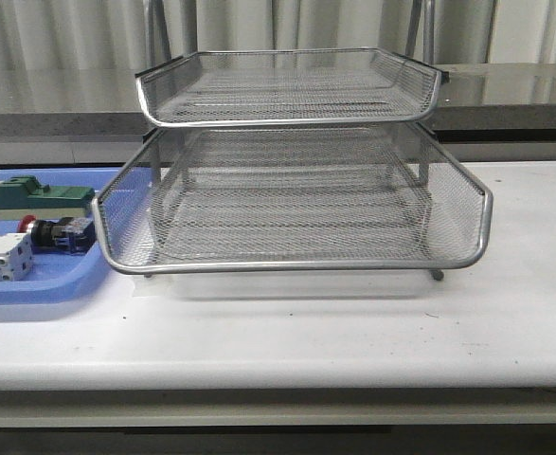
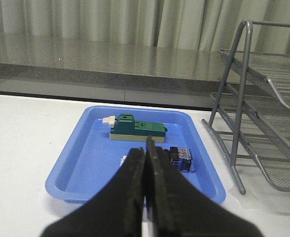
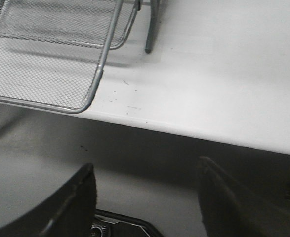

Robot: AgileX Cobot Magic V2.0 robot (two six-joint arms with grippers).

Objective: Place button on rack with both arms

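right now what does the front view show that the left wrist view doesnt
Only the front view shows the white terminal block, the button's red head, and the rack's front rims. Only the left wrist view shows the shut left claw, which hides part of the tray, and the rack's rear legs. Both show the blue tray, the green block and the button.

I see a white table (image 1: 505, 313) carrying two items directly. The rack (image 1: 296, 242), a silver wire-mesh letter tray, stands on its legs at the middle of the table, its open front toward the near edge. A blue tray (image 1: 31, 284) lies flat at the left edge, just beside the rack. The near right portion of the table carries only small dark specks.
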